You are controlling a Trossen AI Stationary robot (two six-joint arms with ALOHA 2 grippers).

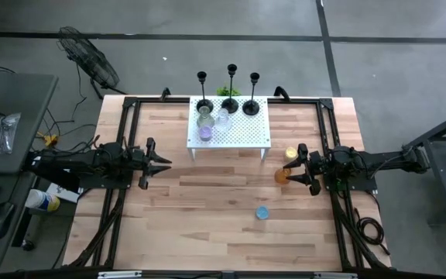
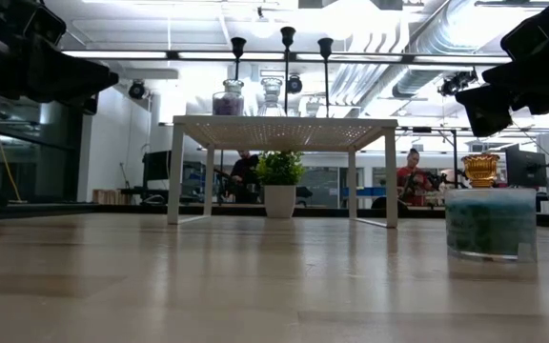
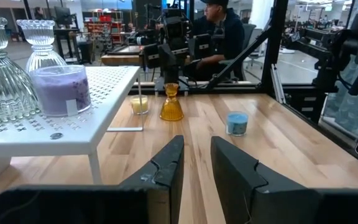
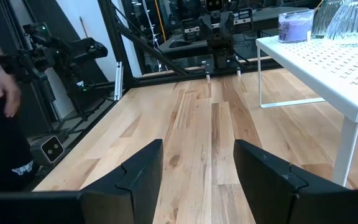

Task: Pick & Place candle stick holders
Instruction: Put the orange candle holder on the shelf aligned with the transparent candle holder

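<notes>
White perforated stand (image 1: 248,132) sits between the narrowly gaped left claw (image 1: 163,161) and half-open right claw (image 1: 289,167).

No text, label, brand or number can be read anywhere here. Any markings there may be are too small to make out.
</notes>
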